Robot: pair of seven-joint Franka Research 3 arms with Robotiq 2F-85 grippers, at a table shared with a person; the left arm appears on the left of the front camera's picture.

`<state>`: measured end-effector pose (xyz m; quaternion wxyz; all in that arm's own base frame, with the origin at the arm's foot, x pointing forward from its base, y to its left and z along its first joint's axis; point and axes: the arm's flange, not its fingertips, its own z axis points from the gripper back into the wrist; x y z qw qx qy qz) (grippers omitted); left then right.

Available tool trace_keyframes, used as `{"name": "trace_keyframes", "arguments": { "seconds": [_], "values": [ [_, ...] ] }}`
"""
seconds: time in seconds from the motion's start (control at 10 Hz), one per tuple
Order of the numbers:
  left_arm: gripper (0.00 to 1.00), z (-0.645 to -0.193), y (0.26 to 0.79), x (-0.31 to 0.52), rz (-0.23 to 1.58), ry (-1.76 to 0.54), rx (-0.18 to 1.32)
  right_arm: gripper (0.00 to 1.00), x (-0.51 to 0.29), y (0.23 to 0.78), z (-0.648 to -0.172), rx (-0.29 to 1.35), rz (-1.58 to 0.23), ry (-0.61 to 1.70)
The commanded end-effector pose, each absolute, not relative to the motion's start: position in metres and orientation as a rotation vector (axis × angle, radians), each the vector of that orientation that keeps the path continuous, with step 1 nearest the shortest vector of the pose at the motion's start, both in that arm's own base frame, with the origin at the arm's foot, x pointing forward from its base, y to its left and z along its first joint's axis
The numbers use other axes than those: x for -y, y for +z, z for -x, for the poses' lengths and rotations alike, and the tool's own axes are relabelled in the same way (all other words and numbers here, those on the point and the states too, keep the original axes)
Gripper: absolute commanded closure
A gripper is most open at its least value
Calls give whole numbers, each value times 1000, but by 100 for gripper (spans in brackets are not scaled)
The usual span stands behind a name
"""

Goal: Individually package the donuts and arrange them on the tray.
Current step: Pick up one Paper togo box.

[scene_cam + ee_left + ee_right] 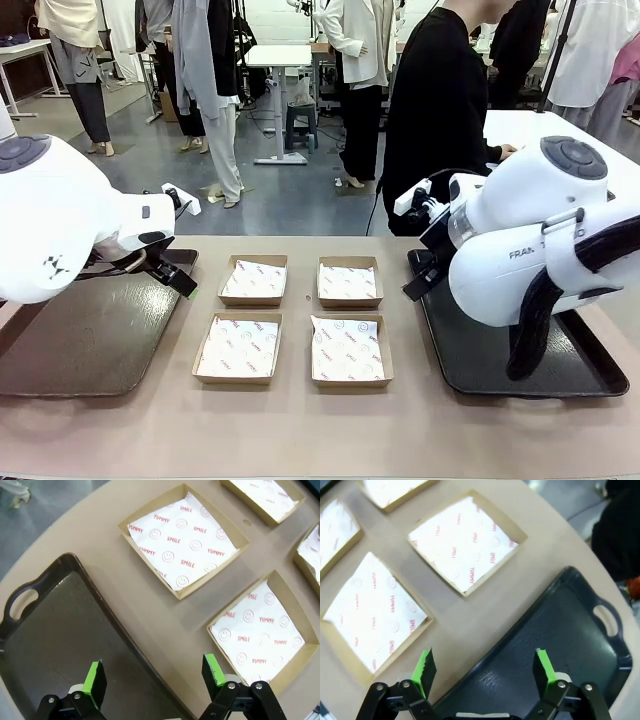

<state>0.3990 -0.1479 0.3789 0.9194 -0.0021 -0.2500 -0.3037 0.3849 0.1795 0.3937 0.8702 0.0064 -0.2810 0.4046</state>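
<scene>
Left gripper (152, 672) hangs wide open over the tray (90, 340) left of the four paper-lined boxes (235, 379), right gripper (484, 662) likewise spread over the other tray (470, 370) right of them, both holding nothing and in motion while the boxes lie ready for donuts.

Dark trays (100, 340) (470, 355) flat at 9 and 3 o'clock; four open, paper-lined boxes (250, 300) (348, 303) (235, 380) (350, 383) gridded two-by-two between them.
</scene>
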Motion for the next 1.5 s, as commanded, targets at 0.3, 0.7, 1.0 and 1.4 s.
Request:
{"name": "trace_keyframes", "arguments": {
  "seconds": [0.3, 0.7, 1.0, 1.4],
  "values": [
    [0, -236, 422, 104, 0, -749, 320, 0, -102, 433, -210, 443, -21, 926],
    [0, -318, 470, 141, -22, -739, 303, 0, -136, 515, -278, 377, -37, 937],
    [0, -318, 470, 141, -22, -739, 303, 0, -136, 515, -278, 377, -37, 937],
    [0, -346, 494, 100, 626, -477, 328, 0, -55, 505, -274, 386, -904, 525]
  ]
}}
